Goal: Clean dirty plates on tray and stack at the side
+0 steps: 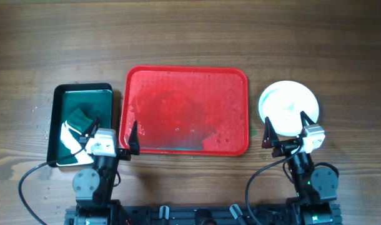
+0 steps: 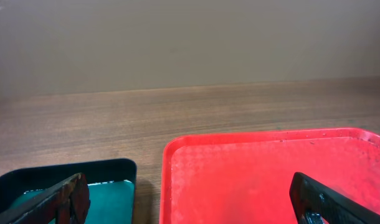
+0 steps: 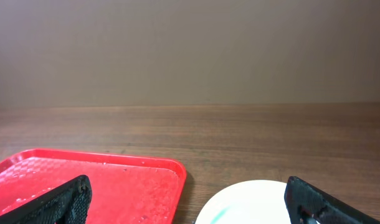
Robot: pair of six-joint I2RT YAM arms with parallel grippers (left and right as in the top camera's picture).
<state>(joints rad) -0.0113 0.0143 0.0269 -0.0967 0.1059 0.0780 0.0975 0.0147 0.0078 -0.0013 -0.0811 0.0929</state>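
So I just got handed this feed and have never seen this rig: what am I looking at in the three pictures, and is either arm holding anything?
The top picture looks straight down on a wooden table. Two robot arms sit at its near edge. Each ends in a two-finger hand: the left hand and the right hand. The other two pictures come from cameras on the wrists, so the dark shapes at their bottom corners are the hands' own fingers. Between the arms lies the red tray, wet, with no plates on it. To the right is a stack of plates, white on top. To the left is a black tray with green inside. Both hands are open and hold nothing.
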